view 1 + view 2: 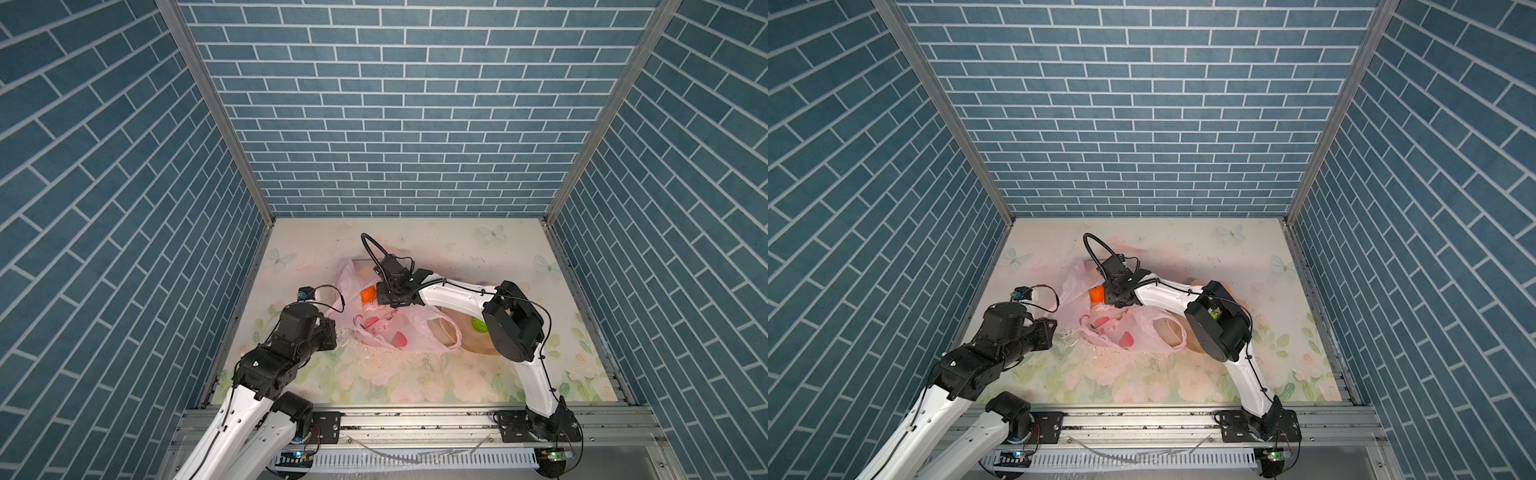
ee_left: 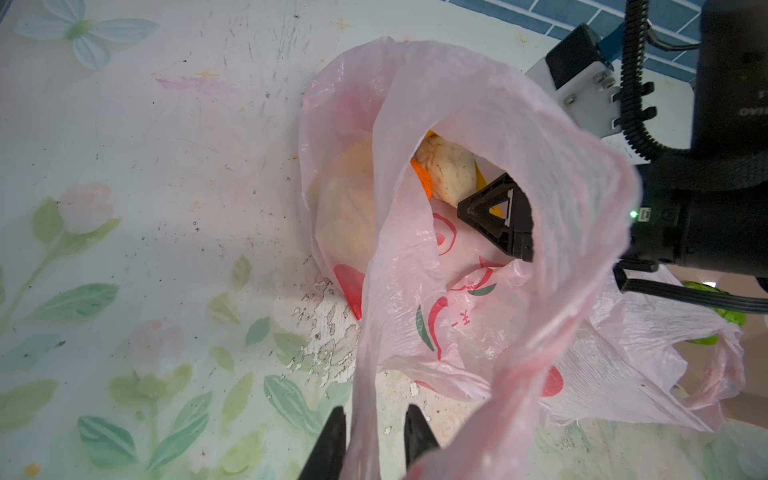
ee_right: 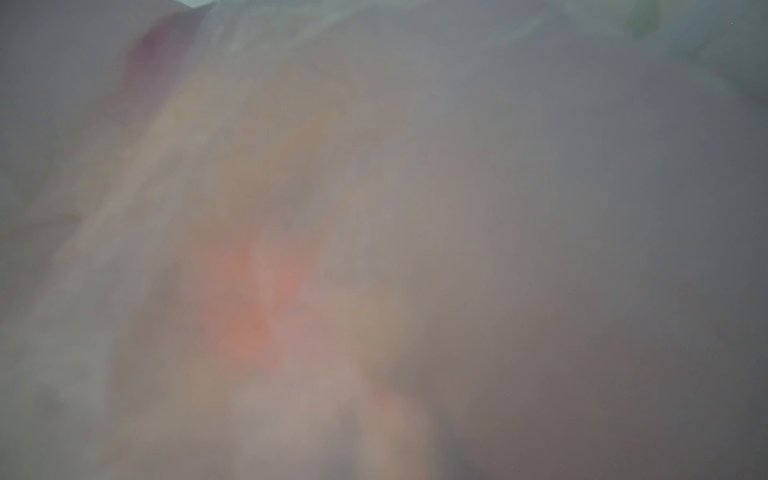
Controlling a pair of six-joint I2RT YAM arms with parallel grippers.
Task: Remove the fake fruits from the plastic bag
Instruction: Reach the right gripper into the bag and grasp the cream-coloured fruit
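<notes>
Holding the bag: the left gripper (image 2: pixel 374 440) is clamped on a strip of the plastic bag (image 2: pixel 478 124). The film runs taut between its two black tips and arches over the mouth, so the opening stands wide.
Left gripper's place: at 9 o'clock of the bag in both top views, well above the floral table (image 1: pixel 374 374).
Right gripper: the right gripper (image 1: pixel 385 294) comes in from 3 o'clock and sits at the bag's 12 o'clock edge. The left wrist view shows one black finger (image 2: pixel 494 218) inside the mouth. Film hides its partner, so it cannot be told whether the jaws are apart or closed on anything. The right wrist view is only a pink blur.
Fruit at the finger: a cream-white lump (image 2: pixel 451 172) lies just beside the fingertip. The orange (image 1: pixel 367 294) shows at 9 o'clock of this gripper.
Fruit under film: a pale round shape (image 2: pixel 349 208) sits deeper in the bag; what kind it is stays unclear.
Fruit already out: a green ball (image 1: pixel 480 325) lies in the peach bowl (image 1: pixel 469 348) at 3 o'clock of the bag, partly under the right arm.
Step in hand: likely mid-task, with the right gripper reaching in for another fruit while the mouth is held open.
Next move calls for: closing on the fruit alone without catching film, then lifting clear of the rim towards the bowl, with the left grip unchanged.
</notes>
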